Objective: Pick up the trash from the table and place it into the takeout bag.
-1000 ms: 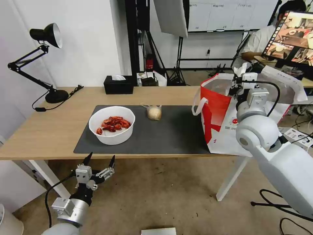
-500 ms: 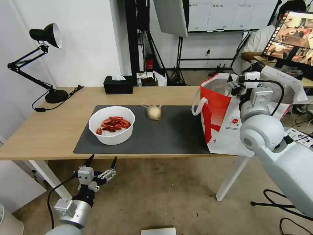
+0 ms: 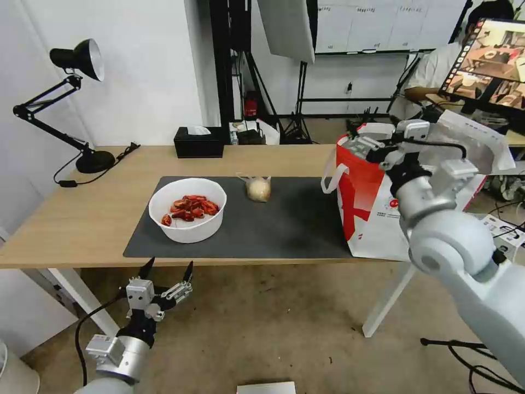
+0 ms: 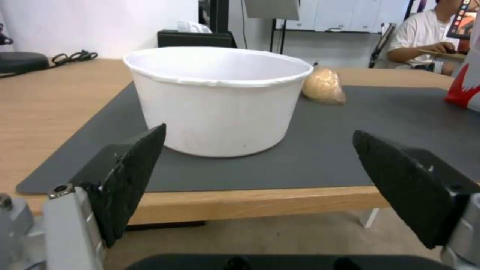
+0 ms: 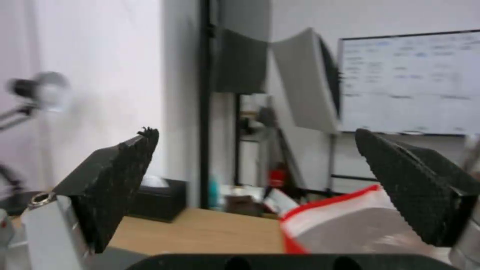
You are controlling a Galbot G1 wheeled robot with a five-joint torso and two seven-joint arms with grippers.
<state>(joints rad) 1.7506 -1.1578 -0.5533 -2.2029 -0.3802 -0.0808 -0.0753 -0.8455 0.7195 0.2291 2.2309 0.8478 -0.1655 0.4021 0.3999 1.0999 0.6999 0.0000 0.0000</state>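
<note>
Head view, items on hand:

- Table (image 3: 82, 219): light wood, carrying a dark grey mat (image 3: 284, 224).
- Bowl (image 3: 187, 209): white, round, red shells inside; on the left part of the mat, near the front edge.
- Knotted bag (image 3: 258, 189): small, beige; on the mat just right of and beyond the bowl, apart from it.
- Takeout bag (image 3: 372, 197): white and red, foil lined, standing open at the table's right end with part of its base on the mat.
- Tissue box (image 3: 199, 142): black, far side of the table; not trash.
- Desk lamp (image 3: 76, 60): far left corner.
- Right gripper (image 3: 372, 148): raised at the takeout bag's near-left rim, fingers spread wide, nothing between them.
- Left gripper (image 3: 167, 273): a little above table height, short of the table's front edge in front of the bowl, fingers spread, empty.

Risks, as judged:

- Takeout bag's thin rim and loop handle (image 3: 332, 178) lie close to the right gripper; a snag could tip or drag the bag.
- Bowl is wide and open; gripping only one wall might tilt it and spill shells.
- Knotted bag is soft and may slip from a shallow pinch.
</note>
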